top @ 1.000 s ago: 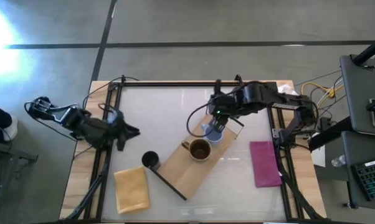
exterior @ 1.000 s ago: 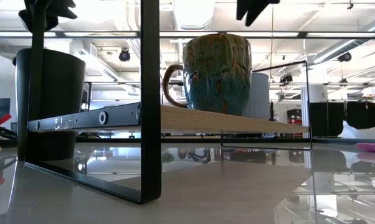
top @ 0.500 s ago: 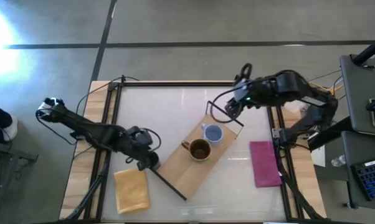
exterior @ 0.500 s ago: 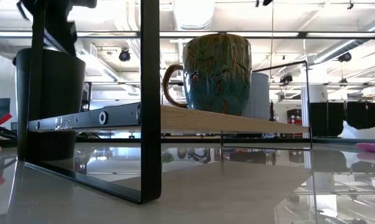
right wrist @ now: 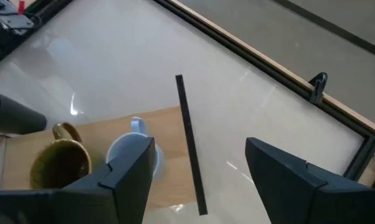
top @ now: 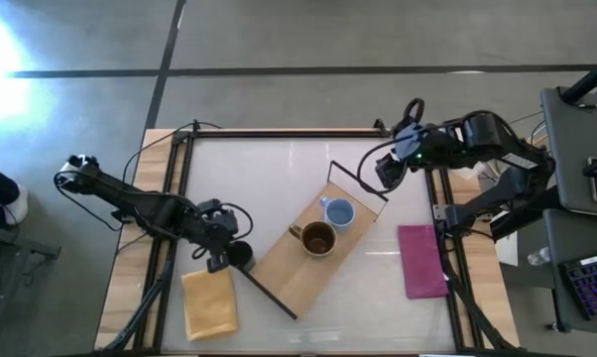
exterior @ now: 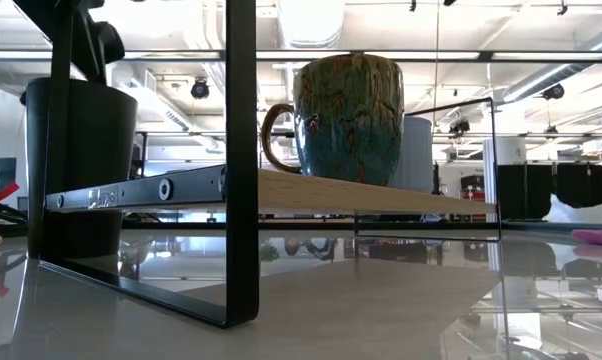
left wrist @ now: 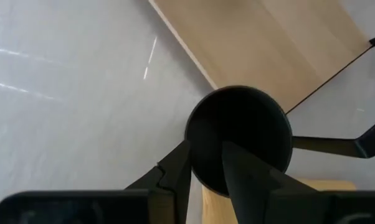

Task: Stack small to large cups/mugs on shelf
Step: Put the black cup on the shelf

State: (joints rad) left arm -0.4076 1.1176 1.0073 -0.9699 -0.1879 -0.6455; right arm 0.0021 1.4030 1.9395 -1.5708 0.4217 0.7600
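The small black cup (top: 241, 256) stands on its base on the table beside the shelf's near left end, and also shows in the low view (exterior: 81, 165). My left gripper (left wrist: 206, 171) is just above it. The brown mug (top: 317, 239) and the light blue mug (top: 338, 212) stand side by side on the shelf (top: 289, 276), the tan board with black end frames. My right gripper (top: 386, 171) hangs open above the shelf's far right end, touching nothing; its wrist view shows both mugs below. My left gripper is still just above the black cup's rim (left wrist: 203, 149), with no finger in the cup yet. It comes from above, slanting in from the table's left. The cup stands upright on the table.
A yellow-tan square pad (top: 209, 302) lies just near of the black cup. A pink cloth (top: 420, 260) lies by the table's right edge. The shelf's black end frame (exterior: 241, 160) stands close beside the cup. Bare table spreads toward the far left.
My left arm has swung from the table's left edge toward the black cup and come down to just above its rim; the cup has stayed put. My right gripper has drawn back from the light blue mug toward the table's far right, leaving the mug standing on the shelf.
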